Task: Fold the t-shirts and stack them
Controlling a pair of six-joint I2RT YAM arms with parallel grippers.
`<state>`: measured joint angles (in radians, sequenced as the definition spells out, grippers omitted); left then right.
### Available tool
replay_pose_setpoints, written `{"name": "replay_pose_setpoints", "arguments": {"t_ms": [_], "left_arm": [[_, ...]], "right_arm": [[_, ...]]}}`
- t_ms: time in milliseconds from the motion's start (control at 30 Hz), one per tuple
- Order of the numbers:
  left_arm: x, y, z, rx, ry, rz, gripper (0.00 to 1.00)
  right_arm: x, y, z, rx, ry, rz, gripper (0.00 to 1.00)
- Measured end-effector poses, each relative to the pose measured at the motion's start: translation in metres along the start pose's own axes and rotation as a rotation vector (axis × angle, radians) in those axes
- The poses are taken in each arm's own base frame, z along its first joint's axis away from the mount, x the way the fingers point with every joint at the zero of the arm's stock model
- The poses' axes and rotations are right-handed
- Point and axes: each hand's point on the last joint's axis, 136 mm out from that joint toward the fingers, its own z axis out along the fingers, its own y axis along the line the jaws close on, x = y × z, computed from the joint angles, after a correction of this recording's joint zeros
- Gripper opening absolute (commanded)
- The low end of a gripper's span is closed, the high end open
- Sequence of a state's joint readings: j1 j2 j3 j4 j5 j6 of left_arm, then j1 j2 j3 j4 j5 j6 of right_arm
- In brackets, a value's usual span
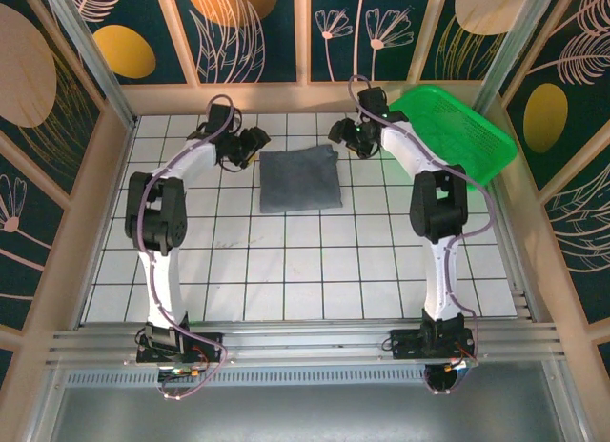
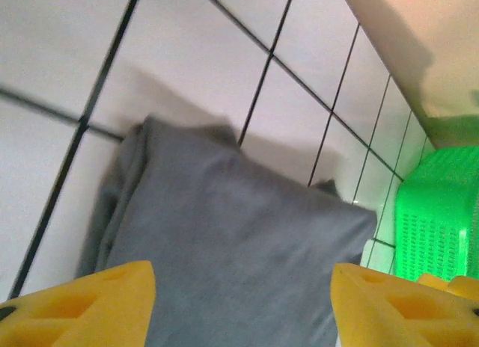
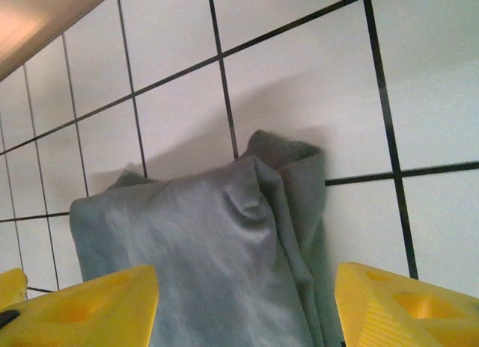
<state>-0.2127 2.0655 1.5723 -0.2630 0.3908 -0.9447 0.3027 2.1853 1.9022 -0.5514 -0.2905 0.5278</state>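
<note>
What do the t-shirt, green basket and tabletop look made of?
T-shirt: soft fabric, matte slate grey, judging by its creases and limp folded edges. Basket: likely moulded plastic, bright green, slightly glossy, regular mesh of holes. Tabletop: smooth white surface with dark grid lines, tile or printed sheet; cannot tell which.

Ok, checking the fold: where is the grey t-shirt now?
In the top view the folded t-shirt lies on the tiled table, far middle, between the left claw and the right claw, with the green basket further right.
</note>
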Motion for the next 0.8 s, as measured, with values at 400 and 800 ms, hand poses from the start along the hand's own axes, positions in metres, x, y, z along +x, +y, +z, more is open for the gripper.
{"name": "replay_pose_setpoints", "arguments": {"t_ms": [400,800], "left_arm": [[0.203,-0.003,-0.018,0.095,0.245,-0.158,0.64],[0.233,-0.02,0.05,0.081,0.208,-0.493,0.68]], "right_arm": [[0.125,-0.044,-0.106,-0.094,-0.092,0.064,0.56],[0.135,-0.039,-0.133,-0.162,-0.136,0.122,0.56]]}}
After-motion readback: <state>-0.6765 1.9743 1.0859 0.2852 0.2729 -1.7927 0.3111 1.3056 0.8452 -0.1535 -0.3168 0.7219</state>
